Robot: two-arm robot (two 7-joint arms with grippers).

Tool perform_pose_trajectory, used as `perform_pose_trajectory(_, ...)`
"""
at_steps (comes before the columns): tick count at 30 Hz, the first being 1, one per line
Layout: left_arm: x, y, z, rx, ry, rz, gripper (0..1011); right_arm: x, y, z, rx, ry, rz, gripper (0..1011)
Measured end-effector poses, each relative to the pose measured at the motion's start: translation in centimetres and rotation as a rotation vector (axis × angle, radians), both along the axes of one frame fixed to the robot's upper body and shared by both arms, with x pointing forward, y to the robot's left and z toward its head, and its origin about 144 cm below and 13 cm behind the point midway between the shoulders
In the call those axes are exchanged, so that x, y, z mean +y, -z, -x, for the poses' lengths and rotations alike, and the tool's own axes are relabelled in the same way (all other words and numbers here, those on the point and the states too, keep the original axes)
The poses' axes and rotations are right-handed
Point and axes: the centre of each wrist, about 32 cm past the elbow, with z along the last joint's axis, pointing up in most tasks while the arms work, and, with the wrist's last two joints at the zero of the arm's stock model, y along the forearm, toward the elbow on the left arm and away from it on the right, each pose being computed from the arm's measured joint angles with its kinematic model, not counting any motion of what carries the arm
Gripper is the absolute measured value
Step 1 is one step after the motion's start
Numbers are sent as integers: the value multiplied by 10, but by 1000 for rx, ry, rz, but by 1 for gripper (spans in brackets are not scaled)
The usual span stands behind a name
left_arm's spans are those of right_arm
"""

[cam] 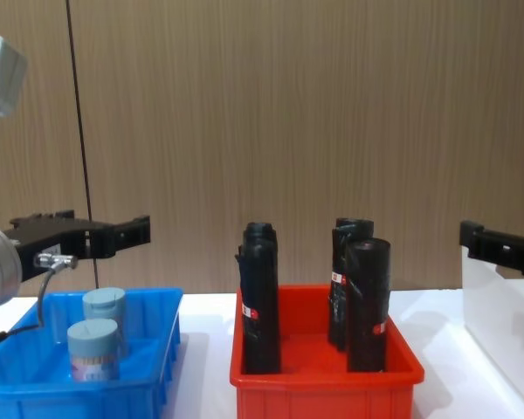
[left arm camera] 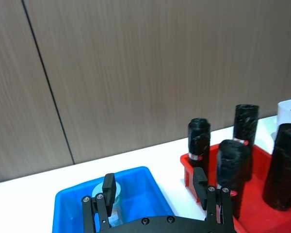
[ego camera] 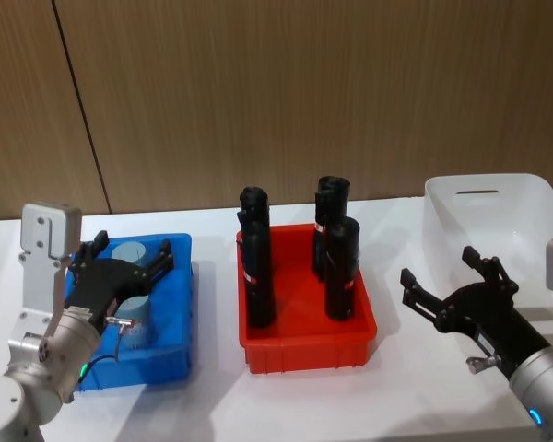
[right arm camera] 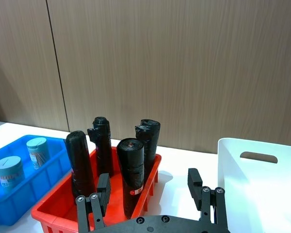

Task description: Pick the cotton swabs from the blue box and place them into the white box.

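Your left claw (ego camera: 132,250) hangs wide open above the blue box (ego camera: 179,313), clear of the two cotton swabs (cam: 94,345) standing inside. Your right claw (ego camera: 440,267), also spread, hovers over the counter (ego camera: 350,405) between red bin (ego camera: 304,348) and white box (ego camera: 525,212).

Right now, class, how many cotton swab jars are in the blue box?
2 cotton swabs, both upright in the blue box: one nearer the robot, one behind it, toward the wall. None seems hidden.
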Motion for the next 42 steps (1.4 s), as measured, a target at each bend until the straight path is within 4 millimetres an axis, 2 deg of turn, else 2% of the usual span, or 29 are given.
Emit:
perform_pose_trajectory(20, 16, -12, -37, 199, -27, 20, 1004, 0, 0, 0, 0, 0, 0, 1002)
perform_pose_trajectory(42, 25, -1, -56, 345, -4, 2, 1004, 0, 0, 0, 0, 0, 0, 1002)
